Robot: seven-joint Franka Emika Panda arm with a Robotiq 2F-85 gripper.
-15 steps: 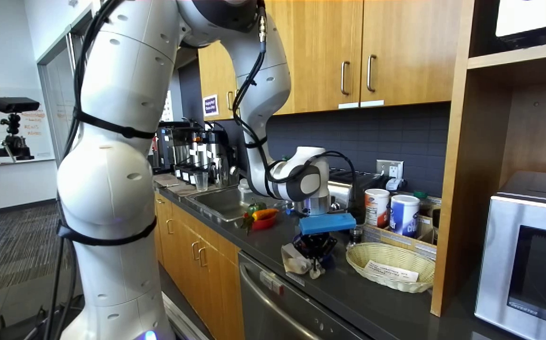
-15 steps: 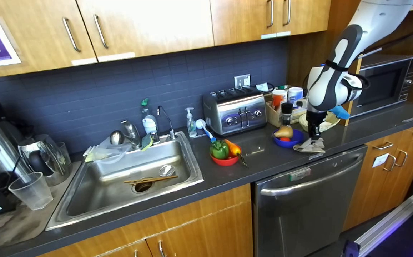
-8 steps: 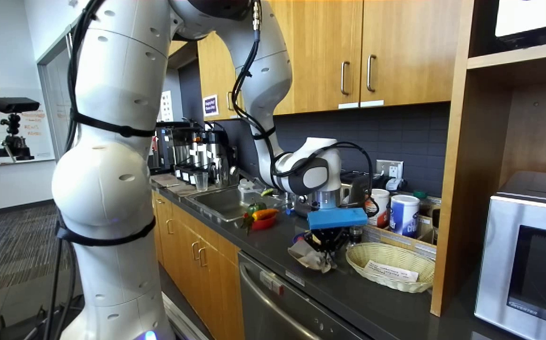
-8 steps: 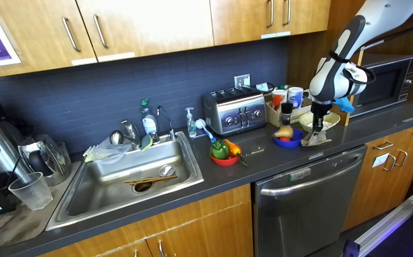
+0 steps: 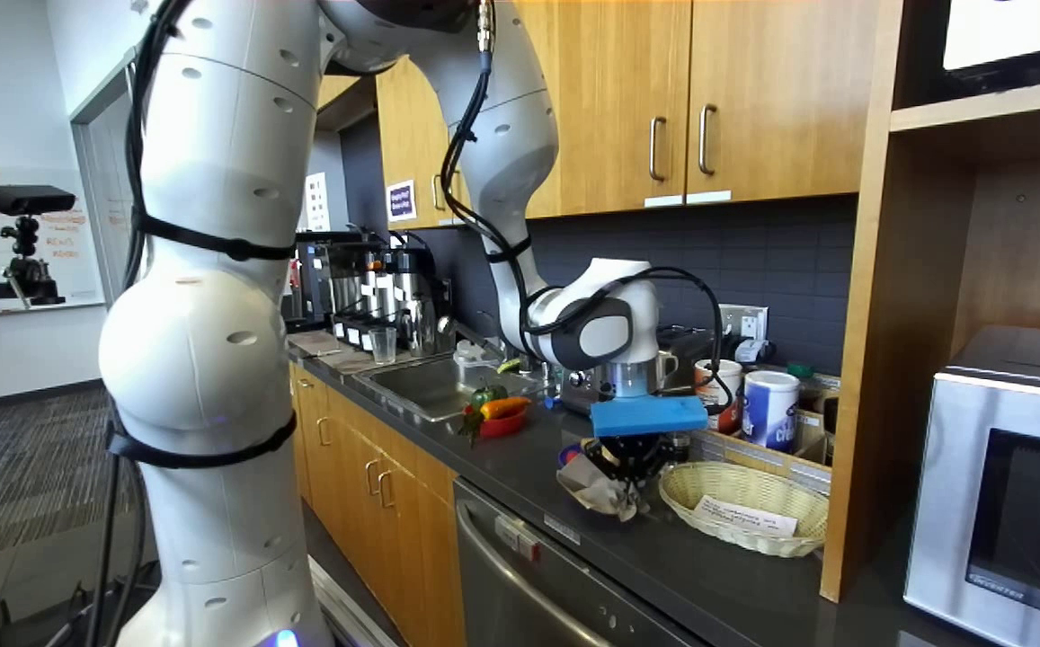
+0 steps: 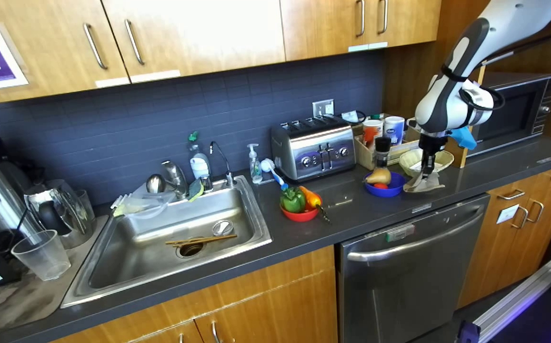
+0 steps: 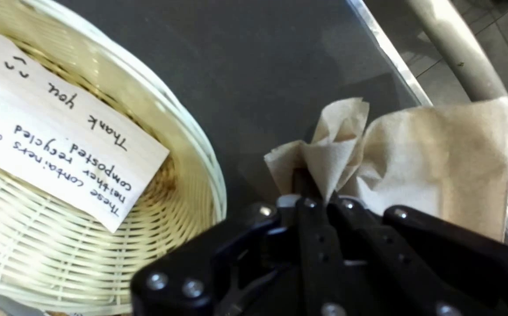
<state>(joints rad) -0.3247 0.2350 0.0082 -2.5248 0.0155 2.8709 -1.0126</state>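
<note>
In the wrist view, the claw (image 7: pixel 327 201) is clenching the napkin (image 7: pixel 416 171) right of centre, its jaws standing all but together, probably because only thin, crumpled paper is lying between them. That tight pinch is likely why the napkin is bunching into folds above the jaws, while its wider part is spreading loose toward the frame's right edge. Right of centre in an exterior view, the napkin is hanging low over the counter (image 6: pixel 365 214); whether it is touching the surface, I cannot tell. The basket (image 7: pixel 56 245) is filling the wrist view's left, its raised wall keeping the note (image 7: pixel 60 127) inside, apart from the napkin. Just beside the napkin, the blue bowl (image 6: pixel 383 192) is standing, its curved sides probably stopping the pear (image 6: pixel 378 176) from rolling. Near the middle in an exterior view, the red bowl (image 6: pixel 300 216) is apparently doing likewise for the pepper (image 6: pixel 293 200).
</note>
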